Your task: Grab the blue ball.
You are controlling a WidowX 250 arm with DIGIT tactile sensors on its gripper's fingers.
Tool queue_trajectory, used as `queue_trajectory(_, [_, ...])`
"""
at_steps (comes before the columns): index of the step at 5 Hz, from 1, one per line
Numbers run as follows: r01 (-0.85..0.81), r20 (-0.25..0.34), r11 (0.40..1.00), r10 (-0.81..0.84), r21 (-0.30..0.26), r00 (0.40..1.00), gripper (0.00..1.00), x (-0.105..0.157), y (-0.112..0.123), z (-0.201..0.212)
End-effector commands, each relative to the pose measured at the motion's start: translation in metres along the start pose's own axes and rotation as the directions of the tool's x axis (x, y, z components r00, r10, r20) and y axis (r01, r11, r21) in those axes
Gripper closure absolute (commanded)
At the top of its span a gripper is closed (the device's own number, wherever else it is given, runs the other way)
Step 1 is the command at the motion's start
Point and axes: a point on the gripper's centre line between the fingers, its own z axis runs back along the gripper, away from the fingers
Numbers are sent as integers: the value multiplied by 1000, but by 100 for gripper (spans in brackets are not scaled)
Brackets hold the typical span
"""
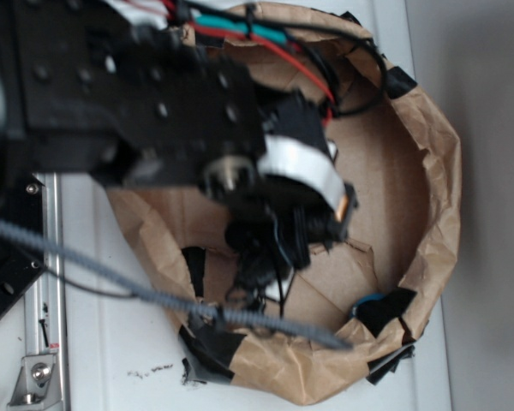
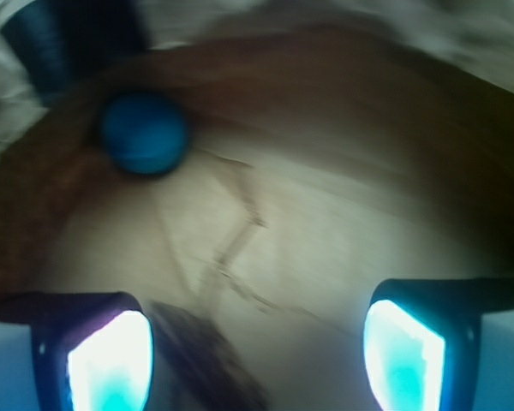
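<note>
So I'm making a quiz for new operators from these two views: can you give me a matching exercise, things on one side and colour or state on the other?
Things:
1. blue ball
2. paper bowl wall
3. gripper
4. tape patch

Descriptions:
A. open, nothing between its fingers
B. black
C. crumpled brown
D. round, teal-blue, lying ahead of the gripper

Pairs: 1-D, 2-C, 3-A, 4-B

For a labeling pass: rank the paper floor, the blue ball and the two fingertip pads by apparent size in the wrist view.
1. paper floor
2. fingertip pads, alike, enlarged by nearness
3. blue ball, smallest but farther off, so uncertain
</note>
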Motion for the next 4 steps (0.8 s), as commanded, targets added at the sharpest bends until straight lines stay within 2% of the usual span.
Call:
queue_trajectory(1, [189,73,982,-189,7,979,0,38,-35,-27])
queue_trajectory(2, [244,99,970,-245,17,965,0,45,-38,-37])
queue_trajectory(3, [281,160,960,-277,-2,947,0,55,-42,-35])
queue_trajectory(4, [288,271,956,-263,-57,926,0,64,-46,-37])
